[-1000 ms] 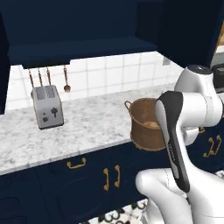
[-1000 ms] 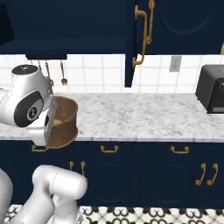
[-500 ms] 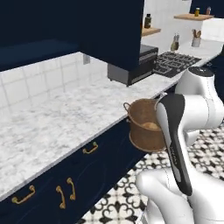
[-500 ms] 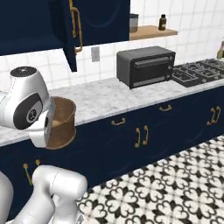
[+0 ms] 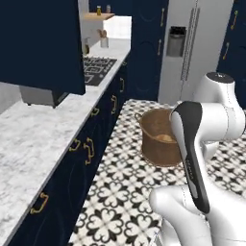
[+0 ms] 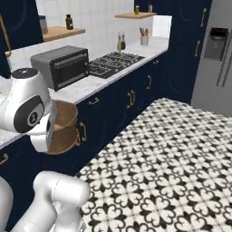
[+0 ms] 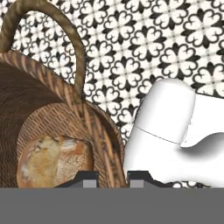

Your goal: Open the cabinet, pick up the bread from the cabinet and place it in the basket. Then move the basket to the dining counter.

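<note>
The basket point(image 5: 161, 138) is held in the air above the patterned floor point(image 6: 172, 149), beside the navy cupboards point(image 5: 91, 149). Its rim is clamped between the jaws of the gripper point(image 7: 111, 177). The bread point(image 7: 54, 161) is seen lying inside the basket.

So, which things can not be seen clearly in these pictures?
- Gripper: in the hand view its fingertips are cut by the bottom edge, on either side of the basket rim; in both base views the arm hides it.
- Bread: partly hidden by the basket wall.
- Bottles on the shelf: too small to identify.
</note>
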Available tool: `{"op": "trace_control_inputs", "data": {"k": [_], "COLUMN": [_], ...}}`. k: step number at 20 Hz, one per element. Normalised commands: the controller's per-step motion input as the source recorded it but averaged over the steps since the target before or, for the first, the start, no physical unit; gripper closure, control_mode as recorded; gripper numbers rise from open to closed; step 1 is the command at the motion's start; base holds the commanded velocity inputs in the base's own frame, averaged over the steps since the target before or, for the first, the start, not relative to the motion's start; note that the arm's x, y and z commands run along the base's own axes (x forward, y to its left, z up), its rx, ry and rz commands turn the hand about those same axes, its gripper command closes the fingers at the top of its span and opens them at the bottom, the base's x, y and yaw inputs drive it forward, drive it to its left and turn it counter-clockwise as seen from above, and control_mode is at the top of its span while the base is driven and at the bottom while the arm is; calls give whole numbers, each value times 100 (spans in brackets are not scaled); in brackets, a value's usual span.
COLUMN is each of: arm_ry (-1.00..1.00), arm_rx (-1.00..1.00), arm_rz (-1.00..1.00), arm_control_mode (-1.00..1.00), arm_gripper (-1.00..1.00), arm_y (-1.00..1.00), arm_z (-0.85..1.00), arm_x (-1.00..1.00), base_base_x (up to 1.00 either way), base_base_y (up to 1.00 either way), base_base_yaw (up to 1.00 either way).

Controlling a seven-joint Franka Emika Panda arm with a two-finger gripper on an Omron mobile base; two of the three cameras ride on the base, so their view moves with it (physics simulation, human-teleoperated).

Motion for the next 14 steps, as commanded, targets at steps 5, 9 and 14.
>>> {"op": "trace_control_inputs", "data": {"k": [5, 9, 14], "arm_ry": [0, 0, 0], "arm_rx": [0, 0, 0], "arm_rz": [0, 0, 0], "arm_control_mode": [100, 100, 100], "arm_gripper": [100, 100, 100], "arm_y": [0, 0, 0], "arm_z": [0, 0, 0], "arm_x": [0, 0, 0], "base_base_x": [0, 0, 0], "base_base_y": [-11, -14, -17], "base_base_yaw": [-83, -82, -82]}}
